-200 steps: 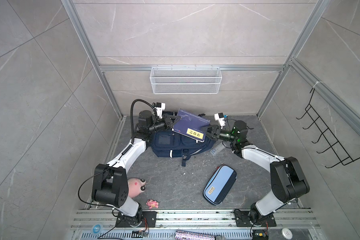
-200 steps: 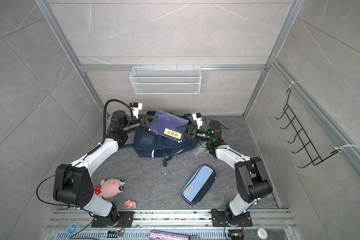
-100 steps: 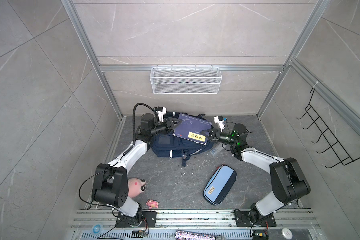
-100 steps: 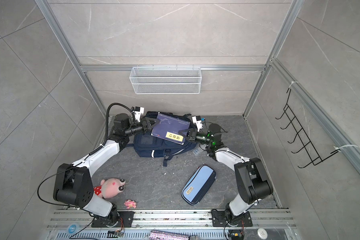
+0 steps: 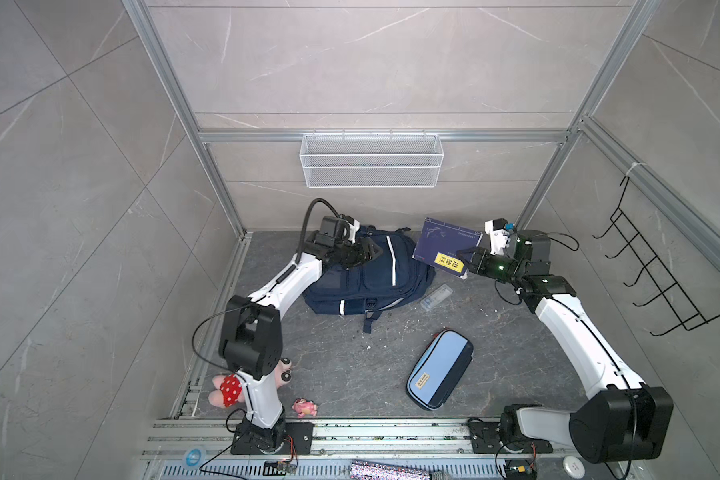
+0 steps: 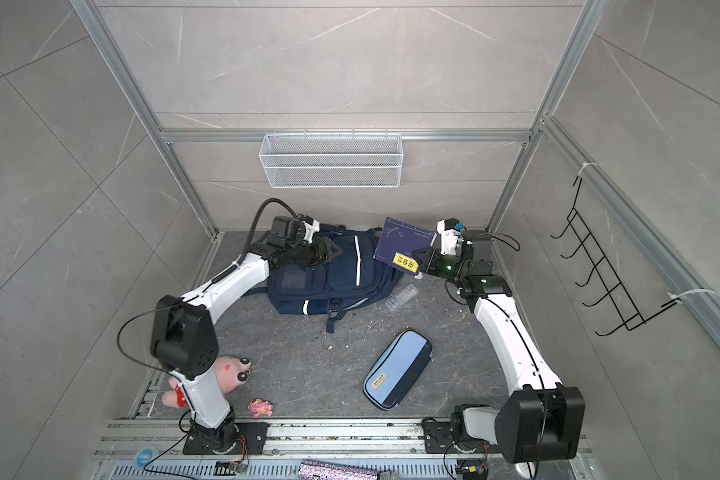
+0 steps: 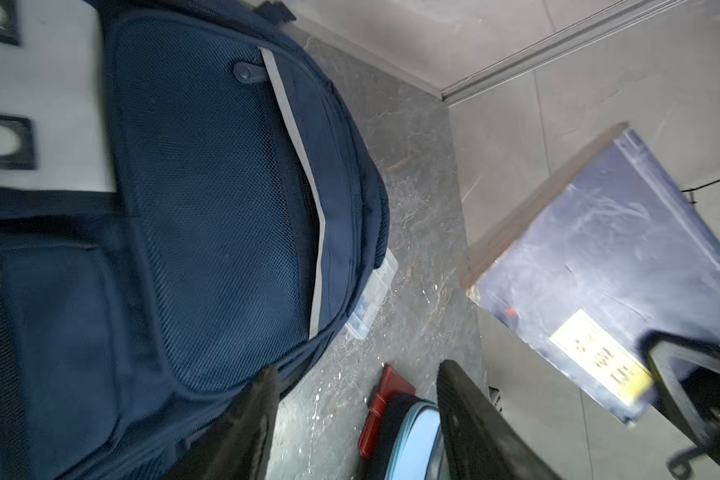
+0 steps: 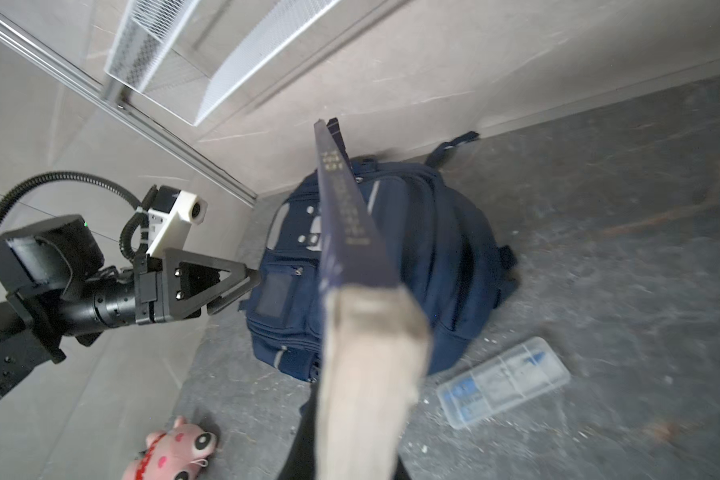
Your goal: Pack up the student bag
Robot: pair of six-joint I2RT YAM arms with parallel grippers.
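Right wrist view, book (image 8: 350, 232) seen edge-on

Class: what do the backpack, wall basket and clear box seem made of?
Backpack: woven navy fabric, matte; mesh weave and stitched seams show. Wall basket: probably white-coated metal wire; fine open grid. Clear box: likely hard plastic, glossy and see-through.

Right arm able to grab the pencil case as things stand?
Probably not yet: the right gripper is shut on the book. The pencil case lies uncovered on the floor, so only that full grip is in the way.
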